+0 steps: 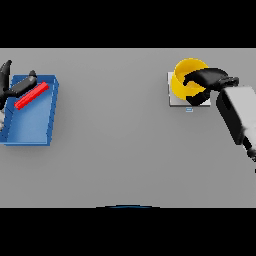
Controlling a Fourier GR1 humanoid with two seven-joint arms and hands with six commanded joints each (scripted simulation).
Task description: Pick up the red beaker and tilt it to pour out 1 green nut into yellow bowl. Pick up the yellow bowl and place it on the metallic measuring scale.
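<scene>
No readable text, labels, nos. anywhere; scale [175,100] display too small to read.

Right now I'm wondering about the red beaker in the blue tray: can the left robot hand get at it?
Probably yes: the left robot hand sits right at the red beaker, nothing between.

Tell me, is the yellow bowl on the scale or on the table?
On the scale. The yellow bowl sits over the metallic measuring scale, with the right robot hand curled around its rim.
</scene>
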